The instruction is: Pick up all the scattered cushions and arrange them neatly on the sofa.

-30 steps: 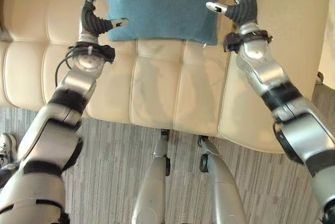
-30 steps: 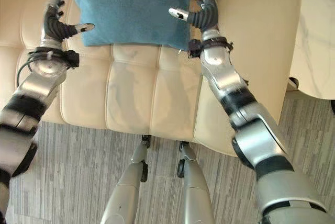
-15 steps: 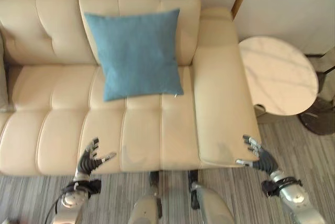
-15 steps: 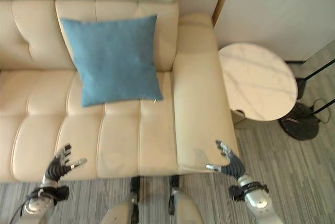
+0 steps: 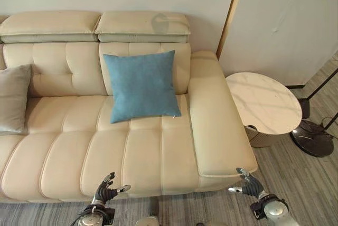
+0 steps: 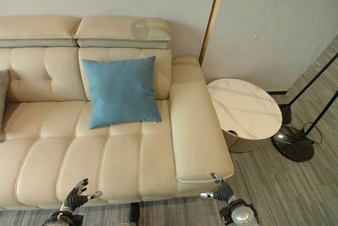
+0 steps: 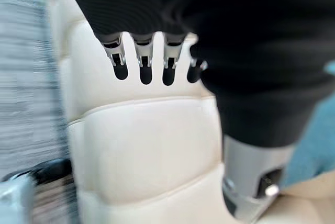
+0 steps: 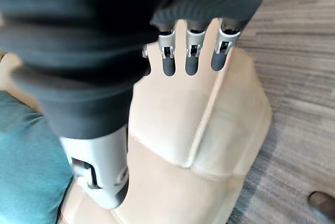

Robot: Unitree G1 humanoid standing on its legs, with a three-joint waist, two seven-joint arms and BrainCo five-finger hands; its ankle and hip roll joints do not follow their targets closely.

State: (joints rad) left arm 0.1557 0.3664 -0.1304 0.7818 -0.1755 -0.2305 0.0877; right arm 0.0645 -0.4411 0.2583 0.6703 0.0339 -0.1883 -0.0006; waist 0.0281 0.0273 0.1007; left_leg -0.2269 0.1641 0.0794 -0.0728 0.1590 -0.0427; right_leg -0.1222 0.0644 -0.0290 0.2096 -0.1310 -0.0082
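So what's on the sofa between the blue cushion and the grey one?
Nothing. In the left eye view, bare cream sofa seat and backrest lie between the blue cushion and the grey cushion at the left edge.

Cushion (image 5: 141, 85) on sofa (image 5: 68, 152) seat against backrest, 2nd cushion (image 5: 12, 98) far left, side table (image 5: 263, 102) right.

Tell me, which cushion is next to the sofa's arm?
The blue cushion, propped against the backrest right beside the sofa's arm. The grey cushion sits far off toward the sofa's other end.
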